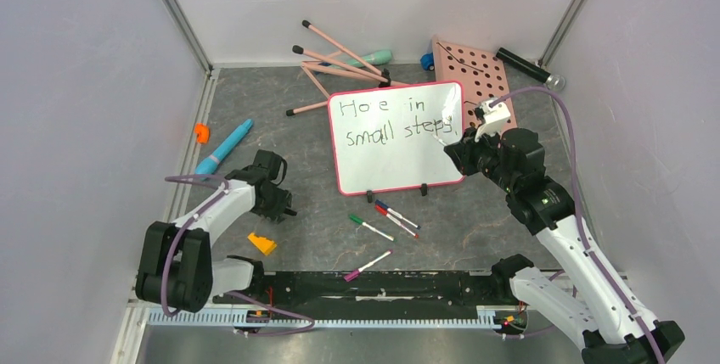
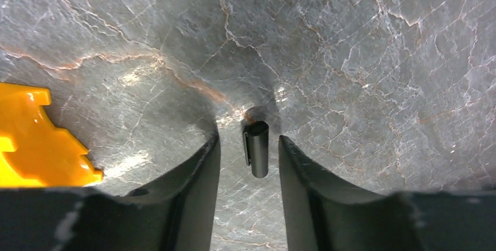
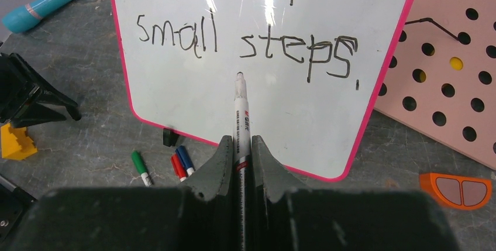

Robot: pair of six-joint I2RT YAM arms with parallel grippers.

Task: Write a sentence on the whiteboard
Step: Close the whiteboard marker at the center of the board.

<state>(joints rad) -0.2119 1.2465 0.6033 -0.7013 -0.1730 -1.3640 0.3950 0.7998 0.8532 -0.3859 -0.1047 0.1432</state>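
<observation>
The whiteboard (image 1: 395, 139) (image 3: 234, 105), pink-rimmed, stands mid-table. The sentence (image 1: 390, 122) (image 3: 245, 40) runs in black over two lines, ending "small steps". My right gripper (image 1: 463, 148) (image 3: 239, 140) is shut on a white marker (image 3: 241, 105). Its tip sits in front of the board just below "steps". My left gripper (image 1: 284, 207) (image 2: 248, 136) hangs low over the table left of the board. It is open, and a small black marker cap (image 2: 257, 151) stands between its jaws with a gap on each side.
An orange block (image 1: 261, 243) (image 2: 35, 140) lies beside the left gripper. Green (image 1: 372, 227), red and blue (image 1: 397, 217) and magenta (image 1: 367, 266) markers lie below the board. Behind it are a pink pegboard (image 1: 475, 71), pink sticks (image 1: 340, 63) and a black cylinder (image 1: 526, 67). A teal pen (image 1: 225, 148) lies left.
</observation>
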